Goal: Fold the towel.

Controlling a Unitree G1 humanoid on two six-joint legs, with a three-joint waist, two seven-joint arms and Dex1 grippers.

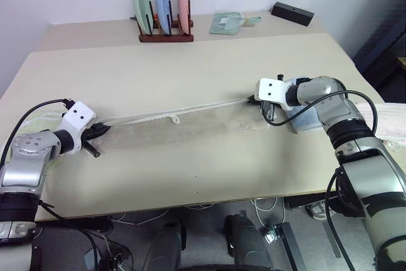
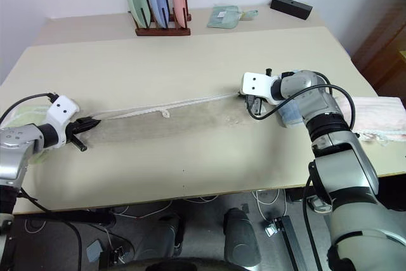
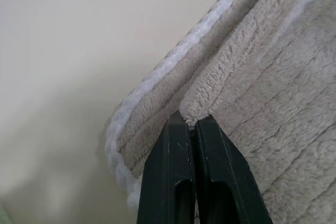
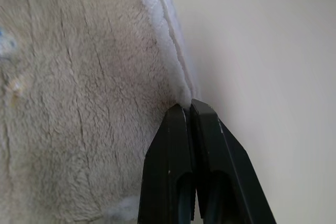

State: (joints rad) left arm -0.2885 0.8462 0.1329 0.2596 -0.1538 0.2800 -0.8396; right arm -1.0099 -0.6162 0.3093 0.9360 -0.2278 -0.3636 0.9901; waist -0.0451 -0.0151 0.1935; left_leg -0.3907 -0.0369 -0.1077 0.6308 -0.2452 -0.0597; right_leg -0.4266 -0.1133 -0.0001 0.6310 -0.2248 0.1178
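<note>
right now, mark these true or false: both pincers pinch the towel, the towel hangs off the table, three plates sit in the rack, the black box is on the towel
1. Both pincers, left pincer and right pincer, are shut on the large beige terry towel: true.
2. The towel hangs off the table: false, it lies stretched across the cream tabletop.
3. Three upright plates stand in the dark wooden rack: true.
4. The black box rests on the towel: false, it sits at the far edge, apart.
</note>
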